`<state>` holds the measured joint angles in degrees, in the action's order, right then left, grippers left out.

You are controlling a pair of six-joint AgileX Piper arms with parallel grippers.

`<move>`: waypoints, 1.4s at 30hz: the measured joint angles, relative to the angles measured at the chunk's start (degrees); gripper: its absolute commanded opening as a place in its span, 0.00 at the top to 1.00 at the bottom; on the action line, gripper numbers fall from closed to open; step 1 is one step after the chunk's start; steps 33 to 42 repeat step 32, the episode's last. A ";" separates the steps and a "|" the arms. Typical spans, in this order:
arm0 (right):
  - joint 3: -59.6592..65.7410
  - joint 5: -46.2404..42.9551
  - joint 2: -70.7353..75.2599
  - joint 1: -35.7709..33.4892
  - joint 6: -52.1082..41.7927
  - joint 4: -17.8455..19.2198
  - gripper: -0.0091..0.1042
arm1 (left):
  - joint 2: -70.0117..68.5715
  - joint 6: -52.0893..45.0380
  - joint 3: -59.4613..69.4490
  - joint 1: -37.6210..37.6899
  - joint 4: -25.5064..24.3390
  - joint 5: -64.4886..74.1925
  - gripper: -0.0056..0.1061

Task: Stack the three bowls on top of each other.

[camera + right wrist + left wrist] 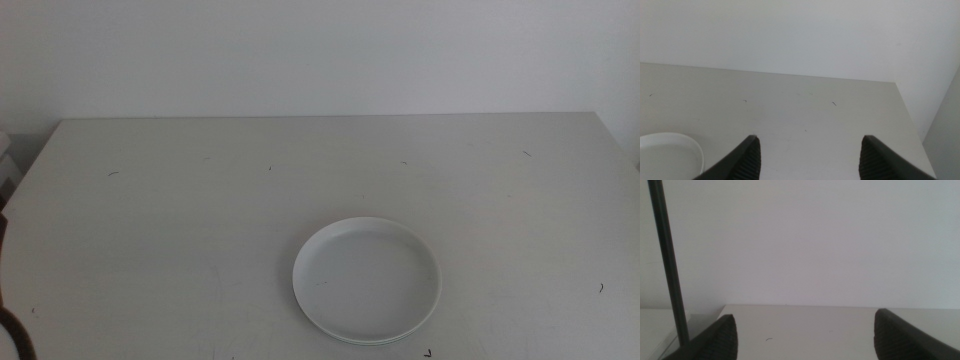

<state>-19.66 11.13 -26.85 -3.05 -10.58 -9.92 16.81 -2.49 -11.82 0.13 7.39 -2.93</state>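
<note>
While end effectors (805, 155) gape, bowls (367, 280) stacked

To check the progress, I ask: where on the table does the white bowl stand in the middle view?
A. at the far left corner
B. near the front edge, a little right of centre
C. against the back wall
B: the white bowl sits near the table's front edge, a little right of centre; another rim seems to show beneath it.

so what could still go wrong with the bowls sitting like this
The stack sits close to the table's near edge, so a nudge toward the camera might push it off. Only the white top bowl and a thin rim below show, so whether all three are nested evenly cannot be confirmed. The open right gripper hangs well clear of the stack.
</note>
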 measured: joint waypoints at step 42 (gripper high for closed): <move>21.25 -2.43 27.40 1.90 0.00 2.40 0.48 | -17.57 0.00 13.52 0.00 0.00 2.93 0.02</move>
